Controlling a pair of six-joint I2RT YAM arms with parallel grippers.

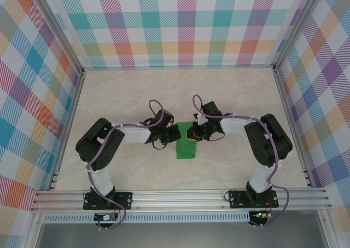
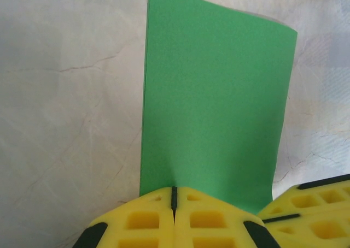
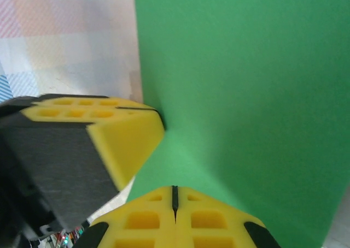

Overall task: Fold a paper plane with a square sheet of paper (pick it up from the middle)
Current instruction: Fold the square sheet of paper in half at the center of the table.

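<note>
The square sheet of paper (image 1: pixel 186 147) is bright green and looks like an upright rectangle, lying under both grippers at the table's middle. My left gripper (image 1: pixel 176 134) is shut on its left edge, and the sheet (image 2: pixel 219 106) lies beneath the closed yellow jaws (image 2: pixel 174 196) with a small pucker there. My right gripper (image 1: pixel 192 133) is shut just over the sheet (image 3: pixel 246 95), jaws closed (image 3: pixel 175 196). The left fingers (image 3: pixel 120 133) pinch the paper just beside it. The paper plane is not yet folded.
The pale marble-patterned table (image 1: pixel 229 89) is boxed in by checked walls (image 1: pixel 180 24) at the back and both sides. An aluminium rail (image 1: pixel 180 196) with both arm bases runs along the near edge. The right fingers (image 2: pixel 317 204) crowd the left gripper closely.
</note>
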